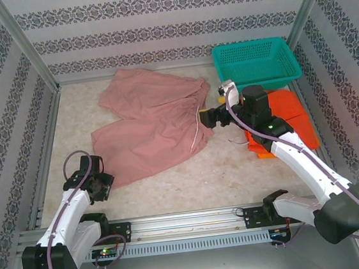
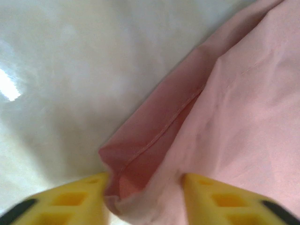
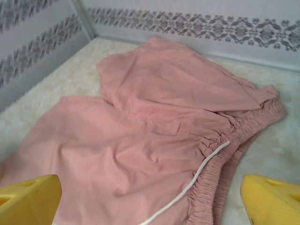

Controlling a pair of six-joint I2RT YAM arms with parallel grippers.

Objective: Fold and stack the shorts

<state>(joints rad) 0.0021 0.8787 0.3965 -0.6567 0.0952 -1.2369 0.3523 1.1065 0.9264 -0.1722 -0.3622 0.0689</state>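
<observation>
The dusty pink shorts (image 1: 153, 127) lie spread flat across the middle of the table, waistband to the right, with a white drawstring (image 3: 206, 168) trailing along it. My left gripper (image 1: 104, 184) is low at the near-left hem corner. In the left wrist view its yellow fingers (image 2: 70, 197) stand on either side of that bunched hem corner (image 2: 136, 164), still apart, cloth between them (image 2: 145, 180). My right gripper (image 1: 208, 115) hovers over the waistband, wide open and holding nothing (image 3: 150, 187). Red-orange shorts (image 1: 293, 113) lie on the right, partly under the right arm.
A teal mesh basket (image 1: 255, 62) stands at the back right corner. Patterned walls and metal posts close in the table on three sides. Bare tabletop (image 1: 190, 178) runs between the pink shorts and the arm bases.
</observation>
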